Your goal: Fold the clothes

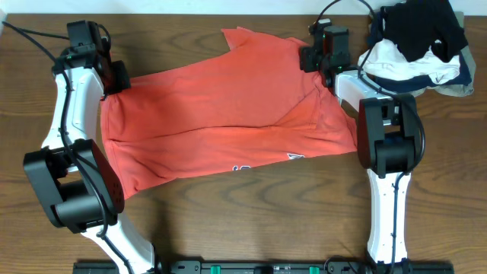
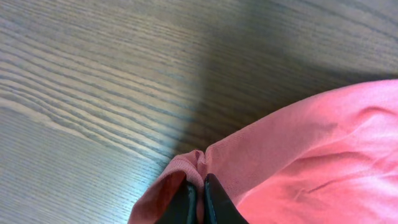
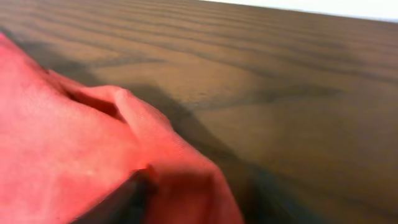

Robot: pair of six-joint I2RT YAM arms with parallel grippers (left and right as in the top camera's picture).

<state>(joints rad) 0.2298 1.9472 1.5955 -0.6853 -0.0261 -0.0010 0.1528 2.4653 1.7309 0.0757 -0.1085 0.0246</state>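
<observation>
Coral-red short-sleeved cotton T-shirt [image 1: 228, 114] lies roughly flat mid wooden desk [image 1: 251, 228], left gripper [image 2: 198, 193] pinching its 10 o'clock corner, right gripper [image 1: 323, 62] at 2 o'clock edge, grip can't tell; folding looks barely started.

Both arms reach toward the table's far side, the left gripper [image 2: 199, 186] pinched tight on the coral-red T-shirt [image 2: 323, 155], the right gripper [image 1: 313, 59] too blurred to judge.

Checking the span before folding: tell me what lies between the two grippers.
The coral-red T-shirt fills the stretch from left gripper to right gripper; the overhead view shows it.
</observation>
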